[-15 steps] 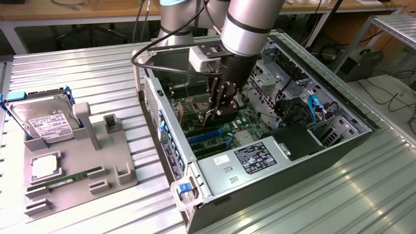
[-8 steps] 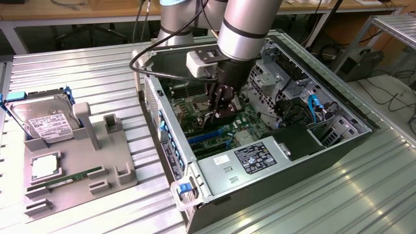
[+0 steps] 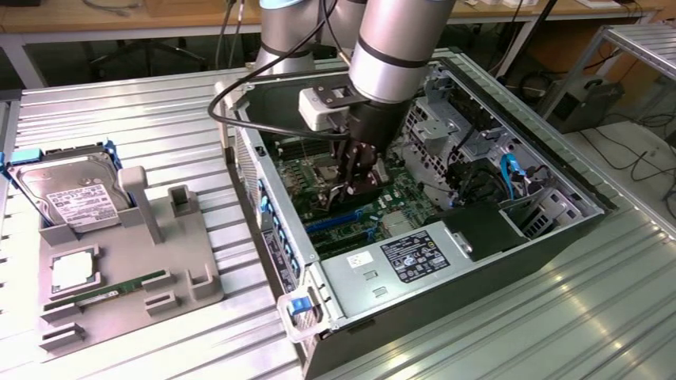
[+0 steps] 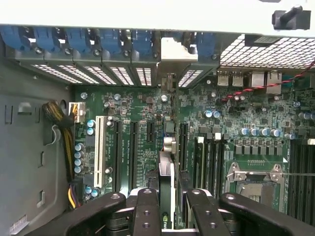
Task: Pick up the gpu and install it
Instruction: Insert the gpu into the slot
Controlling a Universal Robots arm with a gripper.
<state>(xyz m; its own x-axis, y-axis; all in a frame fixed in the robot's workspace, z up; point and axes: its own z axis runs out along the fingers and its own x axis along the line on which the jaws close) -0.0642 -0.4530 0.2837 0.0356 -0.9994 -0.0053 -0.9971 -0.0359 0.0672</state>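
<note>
**Ribbed metal tabletop, open case, card pinched over the board**

Ribbed metal slats make up the tabletop (image 3: 138,119). An open computer case (image 3: 423,317) lies on its side toward the tabletop's edge at the exterior view's right. The arm reaches down into the case, and its tool (image 3: 354,180) hangs just above the motherboard (image 3: 317,198).

In the wrist view the tool's fingers (image 4: 146,211) are pressed in on either side of the gpu (image 4: 166,169), pinching it. The card stands on edge over the motherboard's middle slots. Its long axis runs straight from the tool toward the case's vented rear wall (image 4: 98,73). From this angle it is a thin strip, with a dark body, a silver metal piece partway along and a small green logo close to the fingers. I cannot tell whether its lower edge touches a slot.

Near the tabletop's edge at the exterior view's left sits a grey holder (image 3: 158,261). It carries a hard drive (image 3: 74,194) and a memory stick (image 3: 116,286).
</note>
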